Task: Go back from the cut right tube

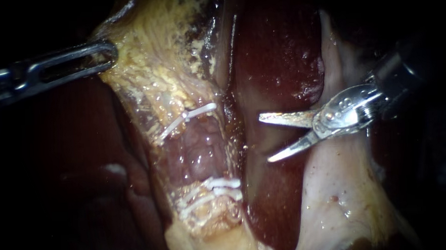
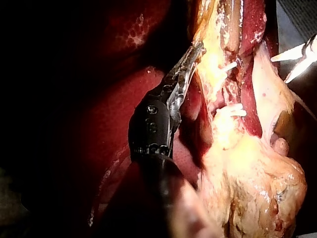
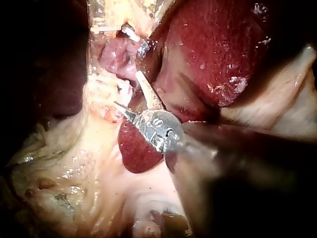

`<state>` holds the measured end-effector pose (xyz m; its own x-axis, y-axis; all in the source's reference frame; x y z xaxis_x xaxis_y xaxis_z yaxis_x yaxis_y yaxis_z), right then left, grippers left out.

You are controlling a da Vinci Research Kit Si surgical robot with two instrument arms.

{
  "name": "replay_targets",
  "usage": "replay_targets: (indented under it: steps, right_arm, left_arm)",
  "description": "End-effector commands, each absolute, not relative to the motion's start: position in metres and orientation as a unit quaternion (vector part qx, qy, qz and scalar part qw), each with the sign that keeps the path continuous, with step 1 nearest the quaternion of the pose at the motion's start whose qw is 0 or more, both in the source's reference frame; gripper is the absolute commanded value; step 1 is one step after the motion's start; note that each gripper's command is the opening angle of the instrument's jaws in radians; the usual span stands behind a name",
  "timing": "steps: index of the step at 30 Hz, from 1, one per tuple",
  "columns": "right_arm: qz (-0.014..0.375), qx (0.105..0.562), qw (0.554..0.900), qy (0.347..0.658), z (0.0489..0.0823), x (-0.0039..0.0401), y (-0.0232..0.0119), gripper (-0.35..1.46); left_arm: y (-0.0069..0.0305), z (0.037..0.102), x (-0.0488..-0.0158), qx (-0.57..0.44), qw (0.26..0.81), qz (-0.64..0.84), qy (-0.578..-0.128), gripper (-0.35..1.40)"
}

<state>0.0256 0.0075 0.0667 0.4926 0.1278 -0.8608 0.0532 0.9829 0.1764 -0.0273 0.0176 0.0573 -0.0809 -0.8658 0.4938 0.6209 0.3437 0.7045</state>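
Note:
A pale, fat-covered tube (image 1: 196, 150) runs down the middle of the endoscope view. It carries one white clip (image 1: 188, 116) above and a group of white clips (image 1: 215, 187) below. My right instrument (image 1: 264, 138) ends in two blades that stand open, with nothing between them. They sit to the right of the tube over dark red liver (image 1: 275, 54), and I cannot tell whether the tube is cut. The open blades (image 3: 127, 89) lie just short of the clipped stretch. My left instrument (image 1: 106, 52) is shut on yellowish tissue (image 1: 147, 68) above the tube, and its jaws (image 2: 190, 54) grip that tissue's edge.
Pale whitish tissue (image 1: 334, 195) lies under and below my right instrument's shaft. Dark liver (image 1: 61, 170) fills the left side. A bulky yellow fatty mass (image 2: 252, 183) sits beside my left instrument's shaft.

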Motion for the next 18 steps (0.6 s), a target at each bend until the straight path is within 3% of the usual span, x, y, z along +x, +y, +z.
replay_targets:
  steps: [1, 13, 18]
  right_arm:
    - [0.021, 0.091, 0.859, 0.503, 0.0667, 0.0256, 0.0075, 1.43]
    - [0.021, 0.091, 0.859, 0.504, 0.0666, 0.0254, 0.0074, 1.43]
    - [0.018, 0.089, 0.859, 0.504, 0.0666, 0.0254, 0.0074, 1.43]
  left_arm:
    - [0.0176, 0.0574, -0.0276, 0.129, 0.666, -0.558, -0.478, -0.35]
    - [0.0158, 0.0620, -0.0354, 0.148, 0.681, -0.542, -0.470, -0.35]
    - [0.0152, 0.0638, -0.0365, 0.155, 0.685, -0.541, -0.463, -0.35]
